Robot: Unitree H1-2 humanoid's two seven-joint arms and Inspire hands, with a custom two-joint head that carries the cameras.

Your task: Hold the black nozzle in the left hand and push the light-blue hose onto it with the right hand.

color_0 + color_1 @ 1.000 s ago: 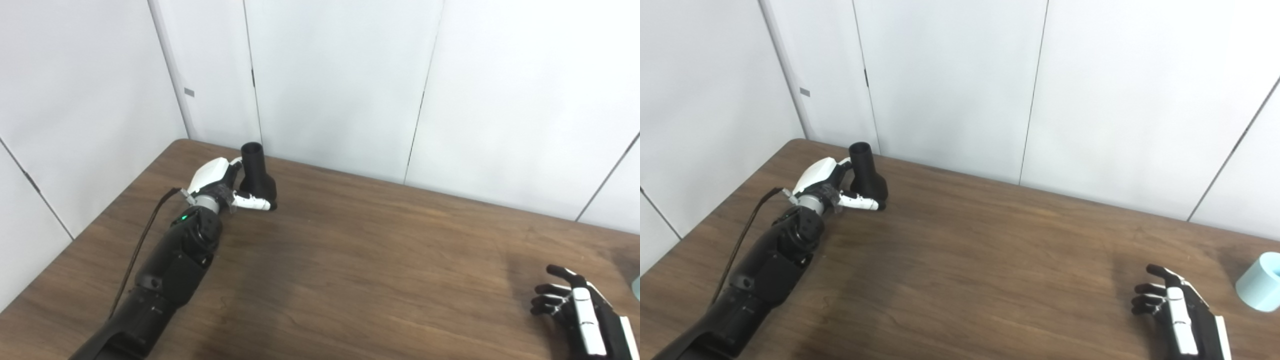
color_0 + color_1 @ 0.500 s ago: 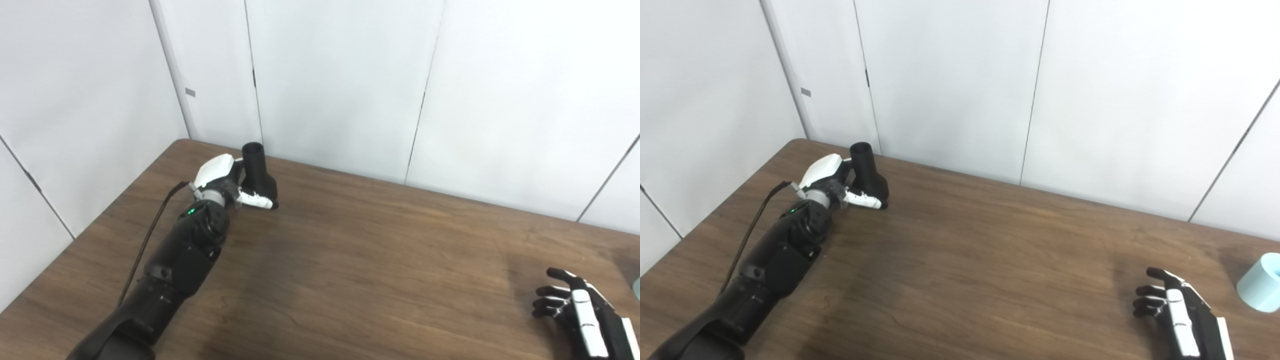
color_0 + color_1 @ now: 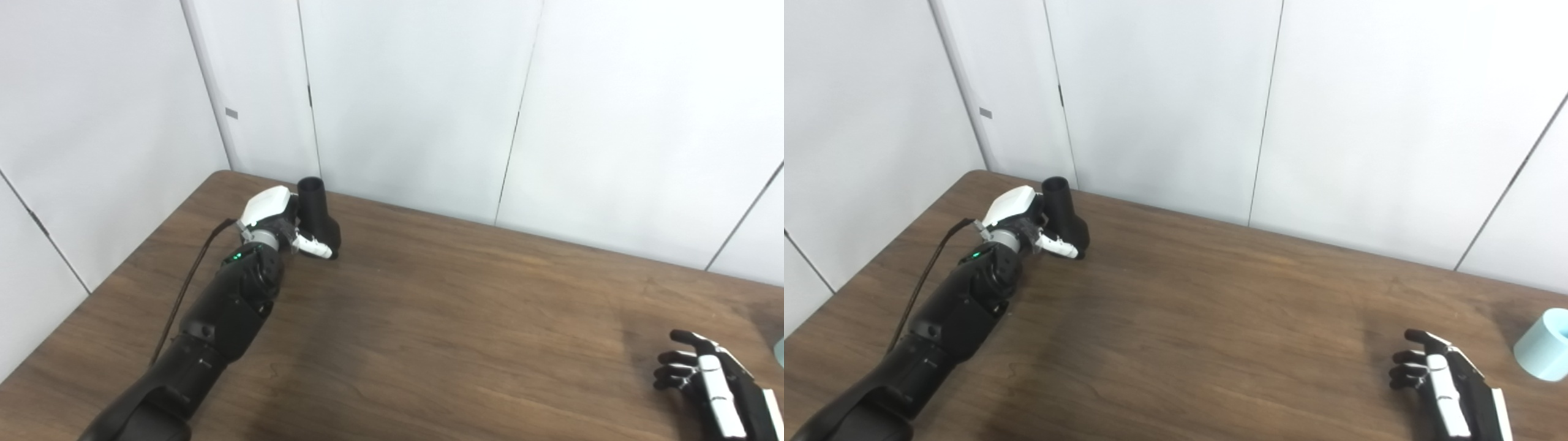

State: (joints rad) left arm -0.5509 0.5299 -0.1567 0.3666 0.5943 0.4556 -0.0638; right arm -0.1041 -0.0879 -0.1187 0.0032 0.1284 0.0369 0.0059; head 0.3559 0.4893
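Upper left: left hand (image 3: 274, 217) grips the upright black nozzle (image 3: 318, 210). Lower right: right hand (image 3: 1439, 380) spread, empty (light-blue hose (image 3: 1542, 345) just beside it, apart) on the table (image 3: 1213, 318).

Dark wood-grain counter (image 3: 441, 318), far edge meeting pale white wall panels (image 3: 416, 98), thin dark vertical seams between panels, even diffuse light, soft shadows on the wood

Matt black nozzle (image 3: 317, 211), wood-grain table (image 3: 441, 318)
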